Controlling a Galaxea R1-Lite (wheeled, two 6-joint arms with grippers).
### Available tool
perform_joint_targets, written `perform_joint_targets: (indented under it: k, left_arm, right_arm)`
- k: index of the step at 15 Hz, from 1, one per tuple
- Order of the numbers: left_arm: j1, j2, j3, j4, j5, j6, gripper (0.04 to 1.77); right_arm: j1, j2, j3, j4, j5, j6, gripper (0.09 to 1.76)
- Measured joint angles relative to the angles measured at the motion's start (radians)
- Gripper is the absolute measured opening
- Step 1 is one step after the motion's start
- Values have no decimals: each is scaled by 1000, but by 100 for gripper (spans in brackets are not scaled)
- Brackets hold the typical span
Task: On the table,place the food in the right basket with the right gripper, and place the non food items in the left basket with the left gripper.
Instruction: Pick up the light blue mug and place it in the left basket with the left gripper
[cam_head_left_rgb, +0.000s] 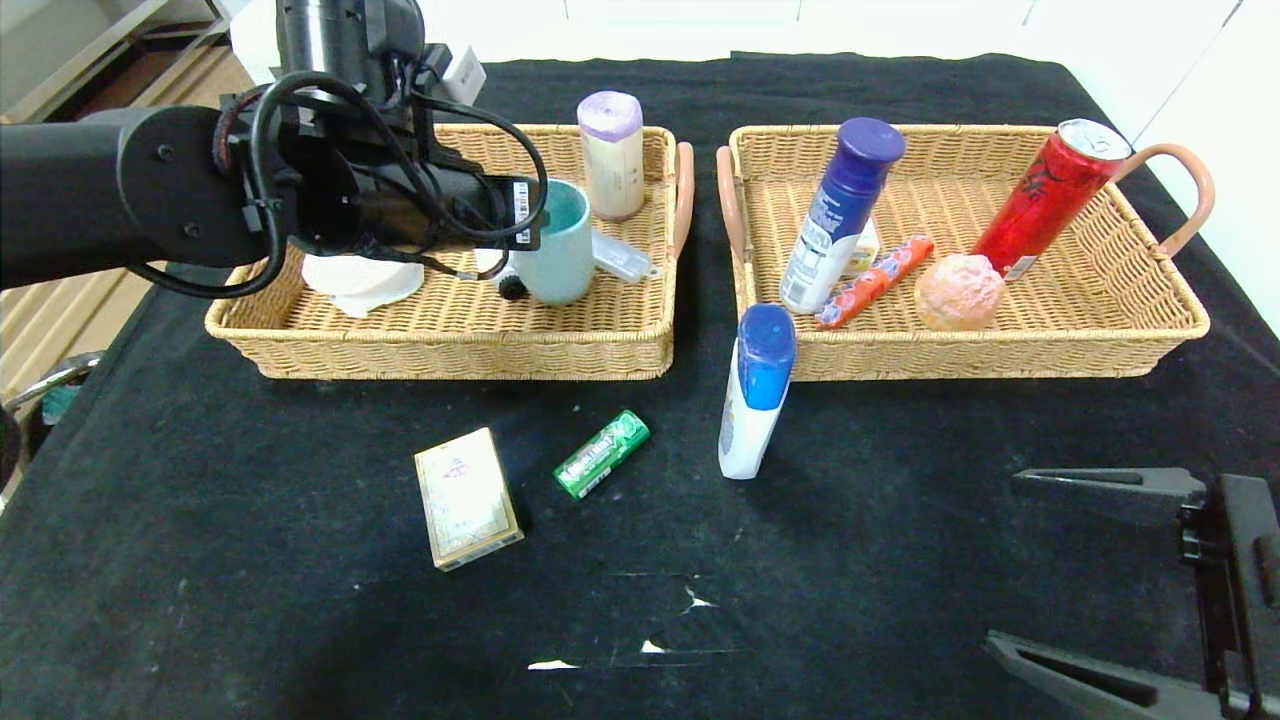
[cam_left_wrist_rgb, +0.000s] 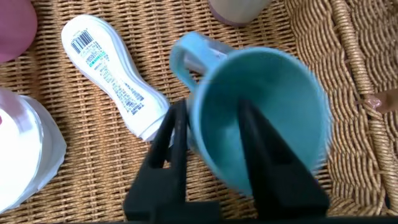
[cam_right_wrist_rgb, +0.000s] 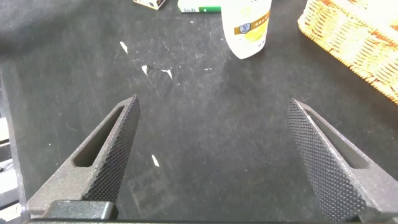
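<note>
In the head view we are seeing our left arm reaching across the upper left of the frame over the left basket (cam_head_left_rgb: 440, 345), where the teal mug (cam_head_left_rgb: 556, 245) is sitting upright at centre with a purple-capped cream bottle (cam_head_left_rgb: 611, 155) standing behind it, a small clear bottle (cam_head_left_rgb: 624, 258) lying at its right and a white dish (cam_head_left_rgb: 360, 278) lying at its left. The right basket (cam_head_left_rgb: 1100, 340) in the upper right is holding a navy-capped spray can (cam_head_left_rgb: 838, 215), a red can (cam_head_left_rgb: 1052, 195), an orange-red snack stick (cam_head_left_rgb: 875, 282) and a pink ball-shaped item (cam_head_left_rgb: 959, 290). On the black table (cam_head_left_rgb: 200, 560) below the baskets, a blue-capped white bottle (cam_head_left_rgb: 755, 395) is standing just in front of the right basket's near left corner, a green gum pack (cam_head_left_rgb: 601, 455) is lying left of it, and a tan card box (cam_head_left_rgb: 467, 497) is lying farther left. Our right gripper (cam_head_left_rgb: 1090, 570) is hanging at the lower right, its 2 fingers spread wide. In the left wrist view, the left gripper (cam_left_wrist_rgb: 214, 134) is letting go of the mug's wall, 1 finger inside and 1 outside beside the handle, with a white labelled bottle (cam_left_wrist_rgb: 112, 78) lying at the upper left on the wicker. In the right wrist view, the right gripper's 2 fingers are standing wide apart over bare table, with the white bottle's base at the top centre and basket wicker at the upper right.
</note>
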Motion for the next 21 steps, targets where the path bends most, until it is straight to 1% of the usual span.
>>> perform_joint_targets:
  k: [1,4,7,11,15,17,21]
  left_arm:
    - [0,-3,2,0,1,0,83]
    - [0,-23,15,6,2,-2,111]
    - [1,-69,54,15,2,-2,131]
    - [0,-154,154,21,1,1,146]
    - [-7,-251,275,41,-11,28,156]
    - [-36,-298,338,43,-20,40,160]
    - [-116,-355,425,43,-22,51,165]
  right_arm:
    - [0,0,0,0,0,-1,171]
    - [0,0,2,0,0,-1,171]
    - [1,-1,3,0,0,-3,171]
    - [2,-2,4,0,1,-4,171]
    - [2,-2,4,0,1,-4,171]
    - [2,-2,6,0,1,-5,171]
    - [8,-11,8,1,1,-5,171]
